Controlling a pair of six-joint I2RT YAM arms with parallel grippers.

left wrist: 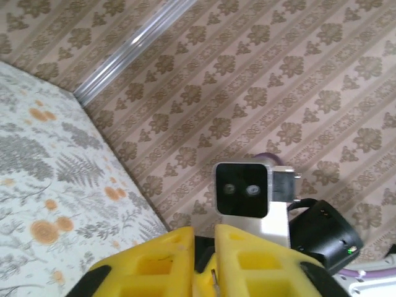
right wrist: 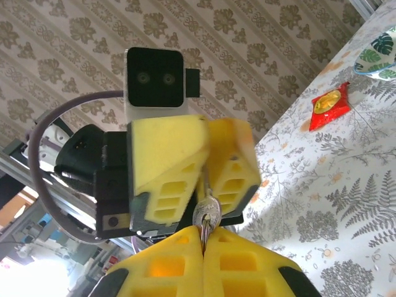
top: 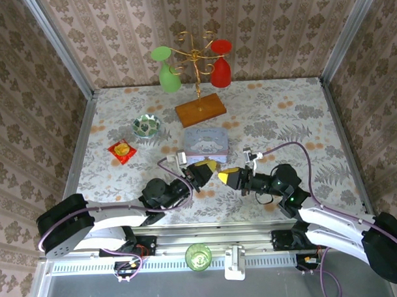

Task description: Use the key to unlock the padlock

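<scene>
Clearly our right fingers (right wrist: 218,249) pinch the key (right wrist: 206,216); whether our left fingers (right wrist: 185,167) grip it, we cannot tell.

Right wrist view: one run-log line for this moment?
right gripper: shut on silvery metal piece, a key | left gripper: opposite, piece at its tips, jaw state unclear

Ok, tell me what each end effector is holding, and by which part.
The right end effector pinches a small silvery metal piece by its lower end; its top sits between the left end effector's fingers. It is a key.
</scene>
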